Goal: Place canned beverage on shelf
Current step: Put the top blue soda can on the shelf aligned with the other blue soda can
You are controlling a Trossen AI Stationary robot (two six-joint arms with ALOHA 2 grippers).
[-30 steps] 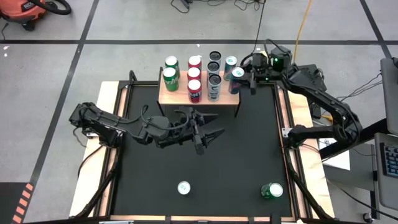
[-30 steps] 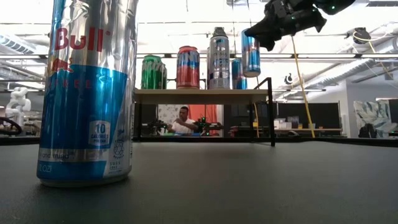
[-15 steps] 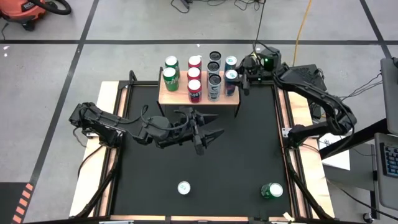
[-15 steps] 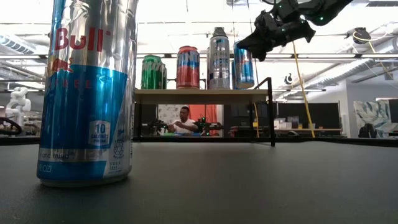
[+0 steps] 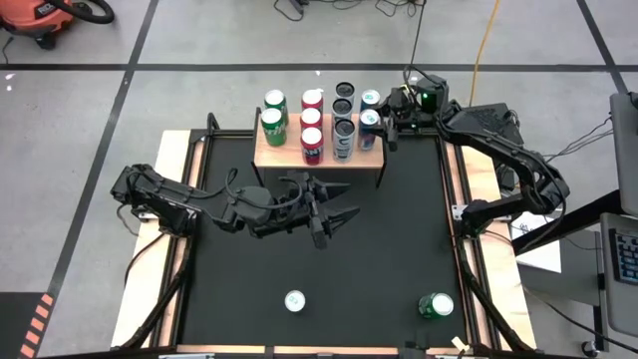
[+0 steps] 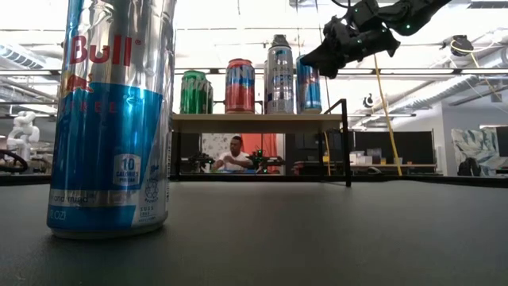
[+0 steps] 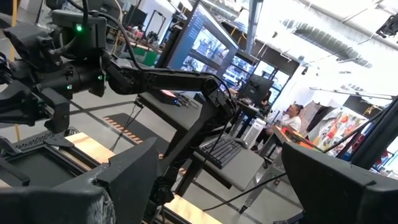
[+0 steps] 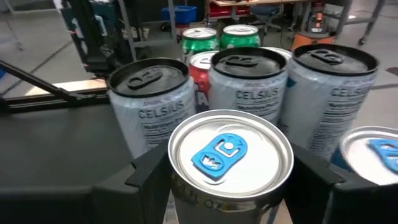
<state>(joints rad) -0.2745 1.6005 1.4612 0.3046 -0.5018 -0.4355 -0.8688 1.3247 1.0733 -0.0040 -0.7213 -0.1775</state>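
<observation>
The shelf (image 5: 284,152) is a light-wood board on black legs at the table's far edge. It carries green, red and silver cans in rows. My right gripper (image 5: 387,126) is at its right end, shut on a slim blue-and-silver can (image 8: 229,158) that stands beside the silver cans (image 8: 249,87). In the low view this can (image 6: 309,86) is upright with its bottom at board level. My left gripper (image 5: 342,214) hovers open over the table's middle and holds nothing. My right gripper pinches the blue can's upper wall (image 8: 180,186), just under the rim, between its two fingers (image 8: 144,177). The fingers come nearly level from the table's right side. The can stands upright, its bottom down at the shelf board; whether it rests there I cannot tell.
A blue-and-silver can (image 5: 294,300) stands near the table's front edge, close before the low camera (image 6: 111,119). A green can (image 5: 436,305) stands at the front right. Another blue-tabbed can (image 8: 380,152) stands on the shelf just behind the held one. A person (image 6: 232,155) sits beyond the table.
My right gripper has carried the blue can toward the table's left, over the shelf's right end, and down. The can, first hanging well above the board, now has its bottom at board level beside the silver cans. It has stayed upright in the hold.
</observation>
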